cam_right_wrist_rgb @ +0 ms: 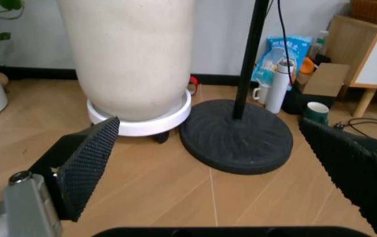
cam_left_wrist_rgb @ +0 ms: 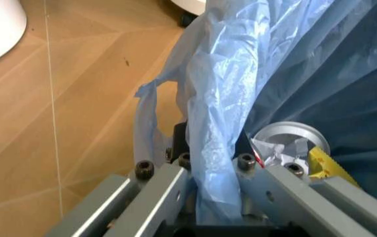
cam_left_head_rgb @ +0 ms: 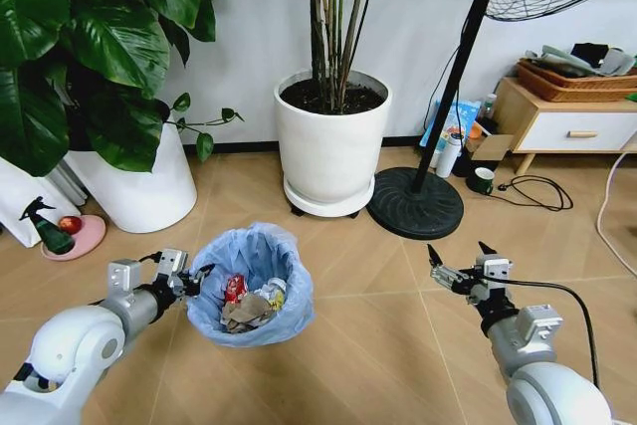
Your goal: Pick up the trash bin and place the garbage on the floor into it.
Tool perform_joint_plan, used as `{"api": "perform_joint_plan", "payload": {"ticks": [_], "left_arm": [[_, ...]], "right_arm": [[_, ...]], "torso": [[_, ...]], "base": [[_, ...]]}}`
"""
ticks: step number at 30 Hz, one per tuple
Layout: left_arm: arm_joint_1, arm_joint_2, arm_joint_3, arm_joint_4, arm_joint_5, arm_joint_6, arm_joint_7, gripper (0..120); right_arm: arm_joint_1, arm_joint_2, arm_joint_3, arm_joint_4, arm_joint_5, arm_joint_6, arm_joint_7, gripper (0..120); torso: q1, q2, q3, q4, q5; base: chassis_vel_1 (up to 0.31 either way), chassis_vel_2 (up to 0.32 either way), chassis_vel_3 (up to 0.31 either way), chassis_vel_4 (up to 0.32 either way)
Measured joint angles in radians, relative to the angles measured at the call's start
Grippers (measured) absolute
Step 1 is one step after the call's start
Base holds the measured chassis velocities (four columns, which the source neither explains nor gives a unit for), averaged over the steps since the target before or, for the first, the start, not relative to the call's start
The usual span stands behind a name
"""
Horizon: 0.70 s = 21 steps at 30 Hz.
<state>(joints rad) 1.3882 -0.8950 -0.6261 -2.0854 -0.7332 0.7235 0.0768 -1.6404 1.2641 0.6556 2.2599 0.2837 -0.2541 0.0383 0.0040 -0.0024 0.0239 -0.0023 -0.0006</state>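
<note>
Wood floor (cam_left_head_rgb: 378, 345) around trash bin (cam_left_head_rgb: 251, 286) looks litter-free; garbage (cam_left_head_rgb: 249, 304) inside it. Left hand (cam_left_head_rgb: 194, 279) clamps our bin's rim; right hand (cam_left_head_rgb: 456, 268) released, beside it.

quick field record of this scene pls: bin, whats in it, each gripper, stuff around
trash bin: on the wood floor, blue bag folded over its rim
contents: garbage inside, red can, brown paper, yellow wrapper
left gripper: shut on the bin's rim and bag
right gripper: open, empty, off to the bin's right
nearby: white plant pot and fan base behind the bin
</note>
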Motion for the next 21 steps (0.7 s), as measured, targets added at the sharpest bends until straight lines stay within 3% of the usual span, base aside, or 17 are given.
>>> {"api": "perform_joint_plan", "payload": {"ticks": [21], "left_arm": [[0.016,-0.002,-0.003,-0.012,0.006,-0.002,0.001,0]], "right_arm": [[-0.007,0.002,-0.007,0.000,-0.004,0.012,-0.005,100]], "torso": [[0.000,0.000,0.000,0.0002,-0.0003]], "base": [[0.130,-0.124,-0.120,0.132]]}}
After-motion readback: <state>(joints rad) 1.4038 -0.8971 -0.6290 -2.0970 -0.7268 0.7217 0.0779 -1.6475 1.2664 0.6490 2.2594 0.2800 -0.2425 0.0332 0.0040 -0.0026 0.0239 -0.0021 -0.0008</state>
